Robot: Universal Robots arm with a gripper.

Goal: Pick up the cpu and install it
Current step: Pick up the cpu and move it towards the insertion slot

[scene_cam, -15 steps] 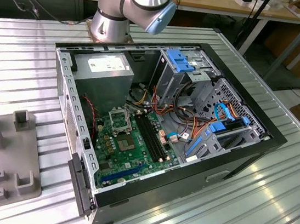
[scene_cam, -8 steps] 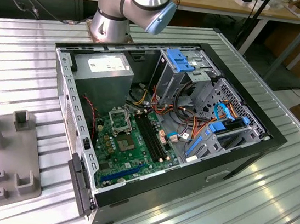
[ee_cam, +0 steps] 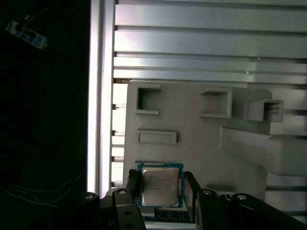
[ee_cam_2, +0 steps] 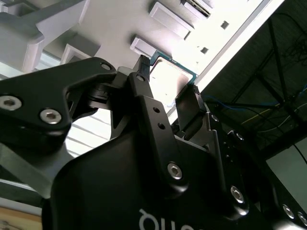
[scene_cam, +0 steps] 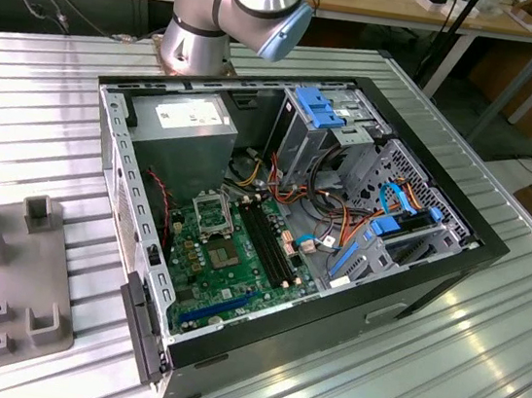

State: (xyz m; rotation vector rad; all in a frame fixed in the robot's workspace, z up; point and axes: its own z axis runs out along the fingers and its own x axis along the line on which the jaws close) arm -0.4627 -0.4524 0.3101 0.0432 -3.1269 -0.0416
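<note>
Now | cpu (ee_cam: 159,186): one | tool (ee_cam: 161,178): one, astride cpu | tray (ee_cam: 201,143): one

Matt grey metal cpu (ee_cam: 159,187), shiny ribbed metal table (scene_cam: 438,379)

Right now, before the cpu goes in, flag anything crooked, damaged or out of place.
Nothing stands out. The cpu is square to the grey holder, and the socket in the open case looks bare.
</note>
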